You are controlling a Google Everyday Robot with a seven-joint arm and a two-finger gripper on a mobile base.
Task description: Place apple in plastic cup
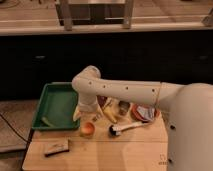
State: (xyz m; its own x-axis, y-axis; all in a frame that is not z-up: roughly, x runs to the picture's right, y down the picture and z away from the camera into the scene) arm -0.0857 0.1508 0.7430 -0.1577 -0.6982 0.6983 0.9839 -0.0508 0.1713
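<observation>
The gripper (86, 113) hung at the end of the downturned wrist, just off the right edge of the green tray (55, 102). It stood wide open and held nothing. The apple (87, 129) sat on the table (100, 155) just past the tray's near right corner, below the gripper. A pale shape against the tray's right wall was the gripper's own left finger. The risk, as I judged it: coming down half-blind, the gripper could knock the tray's right wall or roll the apple toward the yellow banana-like piece (109, 113).
</observation>
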